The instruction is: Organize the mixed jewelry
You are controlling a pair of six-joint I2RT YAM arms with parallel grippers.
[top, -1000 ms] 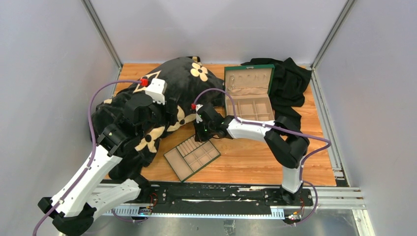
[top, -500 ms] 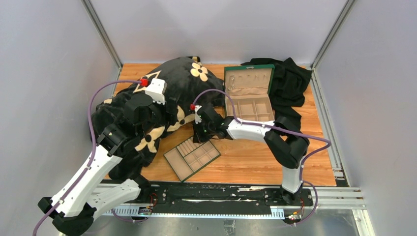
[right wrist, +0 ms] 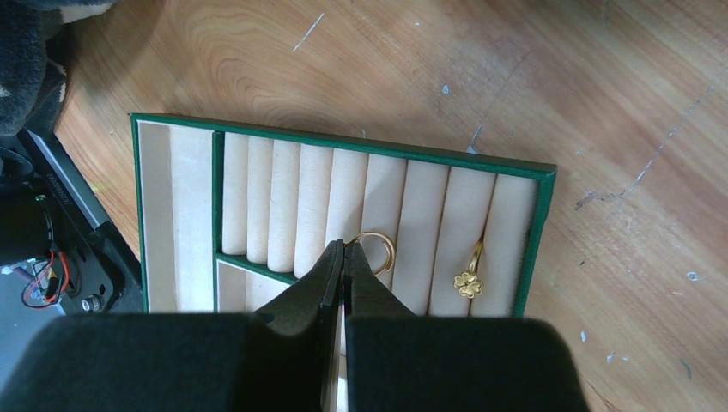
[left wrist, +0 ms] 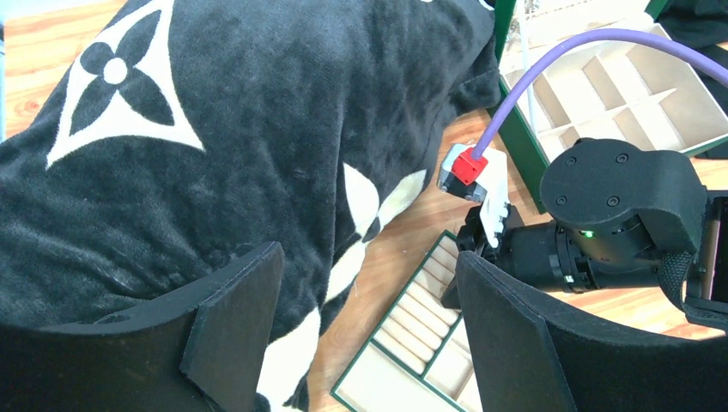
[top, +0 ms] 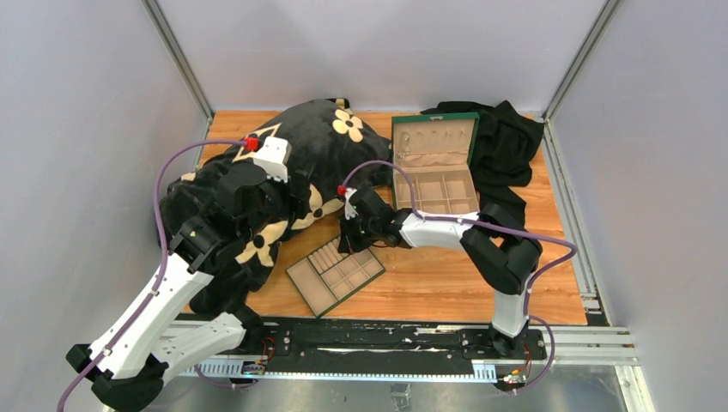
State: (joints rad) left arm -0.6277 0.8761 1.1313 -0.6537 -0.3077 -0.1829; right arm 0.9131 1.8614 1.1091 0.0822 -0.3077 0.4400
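Note:
In the right wrist view my right gripper (right wrist: 343, 245) is shut, its tips pinching the edge of a thin gold ring (right wrist: 379, 250). The ring hangs over the beige ring rolls of the flat green tray (right wrist: 343, 142). A second gold ring with a clover head (right wrist: 468, 280) sits in a slot near the tray's right rim. From above, the right gripper (top: 348, 245) is at the far corner of the tray (top: 296, 279). My left gripper (left wrist: 369, 257) stands open and holds nothing, hovering above the blanket's edge and the tray. Small silvery pieces show in the open box's lid.
A black blanket with cream flower patterns (top: 318, 137) covers the left and back of the wooden table. The open green box with beige lining (top: 436, 184) stands at the back right, a black cloth (top: 506, 142) behind it. The right arm's purple cable arcs past the box.
My right gripper has moved a little toward the near side at the tray's far corner. The left arm has not moved.

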